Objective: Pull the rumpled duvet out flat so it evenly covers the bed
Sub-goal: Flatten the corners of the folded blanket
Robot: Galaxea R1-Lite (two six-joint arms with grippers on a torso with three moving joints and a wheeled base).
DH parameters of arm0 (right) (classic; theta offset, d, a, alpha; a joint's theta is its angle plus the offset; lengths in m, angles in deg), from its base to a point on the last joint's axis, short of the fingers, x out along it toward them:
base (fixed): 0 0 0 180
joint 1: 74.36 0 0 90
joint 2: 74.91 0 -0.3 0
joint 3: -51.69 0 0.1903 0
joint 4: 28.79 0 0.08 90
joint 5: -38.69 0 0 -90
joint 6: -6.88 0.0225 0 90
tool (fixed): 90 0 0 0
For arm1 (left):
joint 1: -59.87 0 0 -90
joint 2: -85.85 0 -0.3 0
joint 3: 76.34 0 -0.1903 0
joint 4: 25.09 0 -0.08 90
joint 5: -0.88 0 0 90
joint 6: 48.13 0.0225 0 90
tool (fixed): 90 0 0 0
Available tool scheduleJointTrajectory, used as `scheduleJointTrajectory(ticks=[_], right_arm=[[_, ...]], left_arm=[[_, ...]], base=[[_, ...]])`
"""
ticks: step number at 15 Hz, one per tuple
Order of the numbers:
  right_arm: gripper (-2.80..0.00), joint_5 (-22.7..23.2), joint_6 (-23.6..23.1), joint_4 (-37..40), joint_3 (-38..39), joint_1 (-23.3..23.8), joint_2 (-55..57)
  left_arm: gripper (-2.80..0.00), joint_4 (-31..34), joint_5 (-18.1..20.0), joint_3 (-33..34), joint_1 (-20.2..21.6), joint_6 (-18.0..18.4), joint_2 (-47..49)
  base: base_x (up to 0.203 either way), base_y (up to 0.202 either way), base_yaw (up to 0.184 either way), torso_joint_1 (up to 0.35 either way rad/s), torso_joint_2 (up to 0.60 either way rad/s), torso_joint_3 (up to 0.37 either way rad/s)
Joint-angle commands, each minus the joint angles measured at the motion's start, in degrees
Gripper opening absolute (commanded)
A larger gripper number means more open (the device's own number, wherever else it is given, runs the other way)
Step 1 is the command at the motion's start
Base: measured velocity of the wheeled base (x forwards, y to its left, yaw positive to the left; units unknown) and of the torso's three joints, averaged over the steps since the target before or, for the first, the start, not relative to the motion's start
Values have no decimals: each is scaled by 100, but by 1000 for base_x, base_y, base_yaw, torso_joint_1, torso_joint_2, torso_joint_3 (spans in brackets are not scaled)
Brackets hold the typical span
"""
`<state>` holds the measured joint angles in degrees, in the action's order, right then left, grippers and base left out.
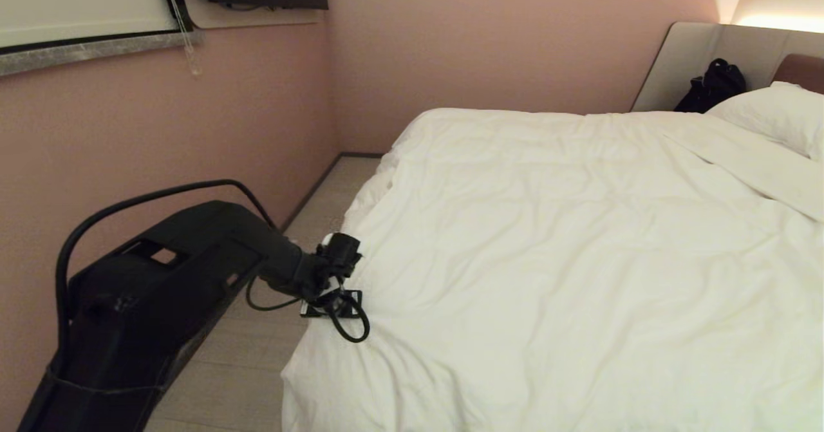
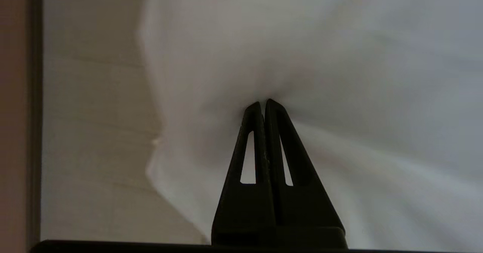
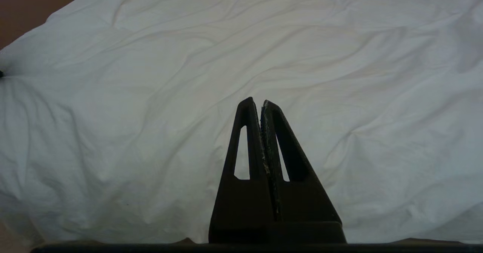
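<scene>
At lower left of the head view, the left gripper reaches from the black arm to the near left edge of the duvet, fingers pinched together on a fold of the white cloth. The duvet spreads wrinkled across the bed, filling centre and right. A pillow lies upper right beside a black bag. The right gripper hangs closed and empty above the duvet.

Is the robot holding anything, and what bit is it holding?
Yes. The left gripper is shut on the duvet, pinching a fold near its edge at the side of the bed. The right gripper holds nothing.
</scene>
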<state>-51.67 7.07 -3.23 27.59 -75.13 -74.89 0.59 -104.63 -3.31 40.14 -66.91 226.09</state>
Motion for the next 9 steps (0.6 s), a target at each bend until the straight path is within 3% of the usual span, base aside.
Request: scheduleJointTrajectory(ticks=[1, 9], right_arm=[[-280, -1, -1, 0, -2, -2, -2], [-280, 0, -1, 0, -6, -2, -2]], left_arm=[[-280, 48, -5, -4, 173, -27, -47], [-280, -282, 90, -664, 416, -2, -239]], base=[[0, 0, 0, 0, 0, 0], [0, 0, 0, 0, 0, 0]])
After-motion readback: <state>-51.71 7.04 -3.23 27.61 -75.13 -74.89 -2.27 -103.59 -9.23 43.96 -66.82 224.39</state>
